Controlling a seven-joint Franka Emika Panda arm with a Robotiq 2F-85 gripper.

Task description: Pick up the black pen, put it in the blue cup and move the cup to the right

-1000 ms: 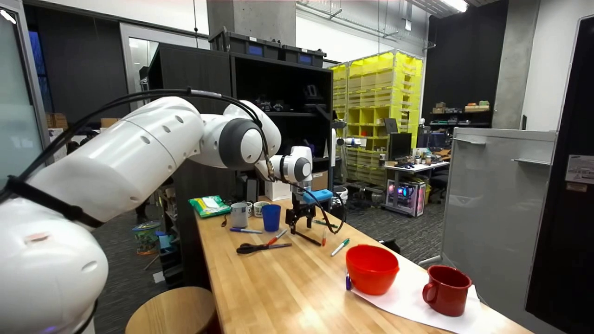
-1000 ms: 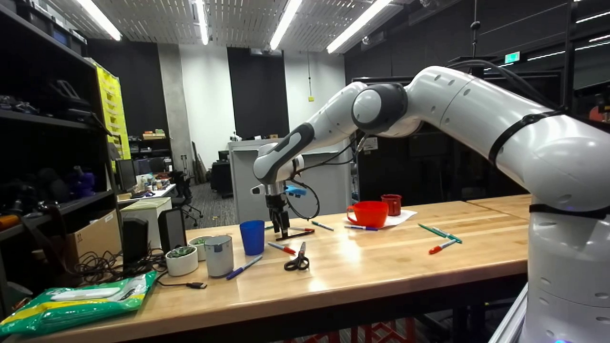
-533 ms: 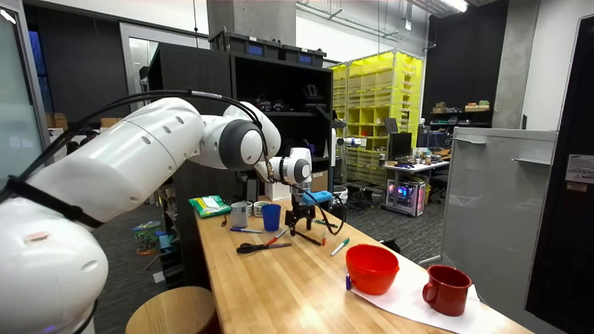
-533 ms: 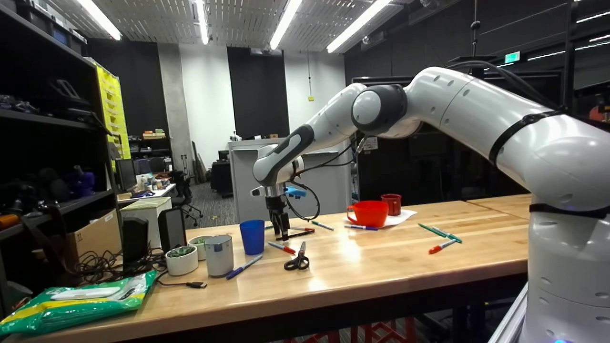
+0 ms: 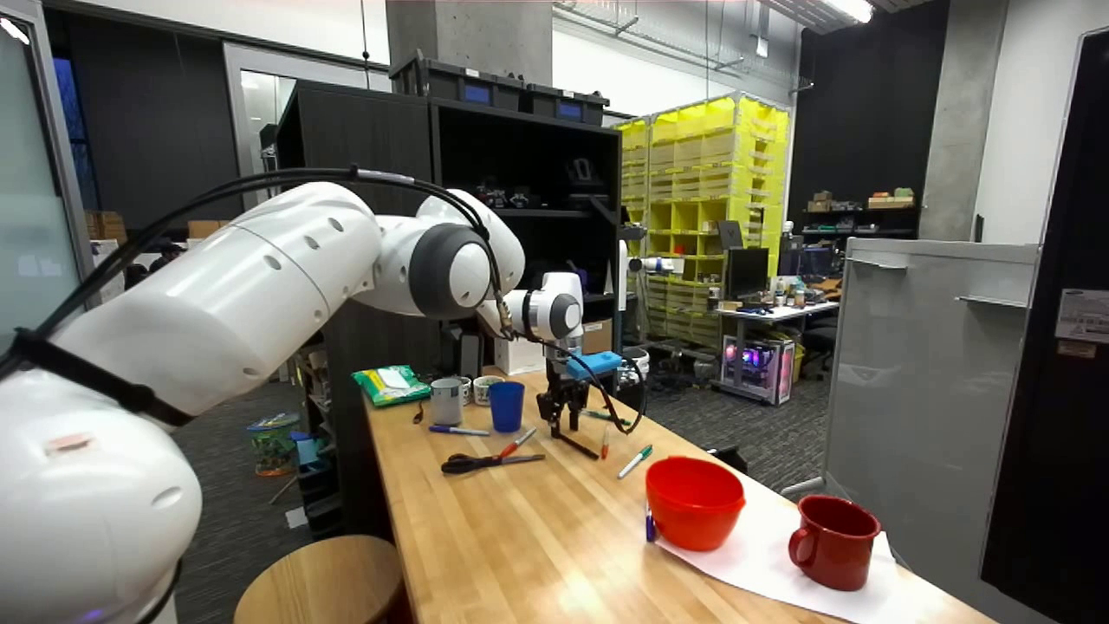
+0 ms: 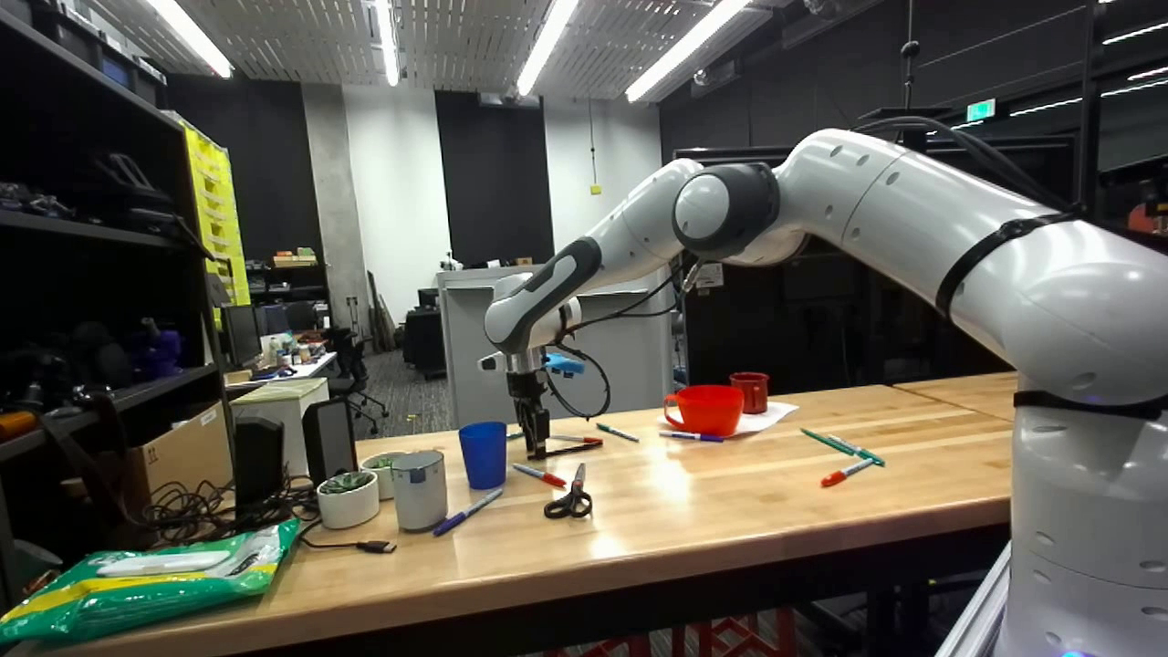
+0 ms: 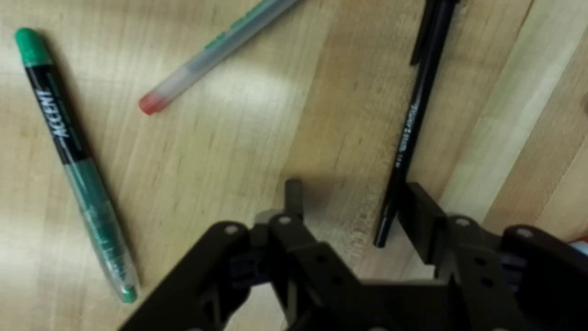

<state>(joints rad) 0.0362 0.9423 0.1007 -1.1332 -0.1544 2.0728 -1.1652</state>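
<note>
The black pen (image 7: 415, 105) lies on the table in the wrist view, its lower end between my two fingers and close against the right finger. It also shows in both exterior views (image 5: 580, 447) (image 6: 577, 448). My gripper (image 7: 353, 195) is open, low over the table, with a gap between the left finger and the pen. The gripper shows in both exterior views (image 5: 565, 430) (image 6: 537, 451). The blue cup (image 5: 506, 407) stands upright beside the gripper and also shows in an exterior view (image 6: 483, 454). It is out of the wrist view.
A green highlighter (image 7: 76, 156) and a clear red-tipped pen (image 7: 211, 59) lie near the pen. Scissors (image 6: 569, 497) and a red marker (image 6: 539, 474) lie near the cup. A grey mug (image 6: 420, 490), red bowl (image 5: 696, 504) and dark red mug (image 5: 836, 544) also stand there.
The fingers have moved closer together around the pen's end in the last half second. The gripper has shifted only slightly. The pen and the cup look unmoved.
</note>
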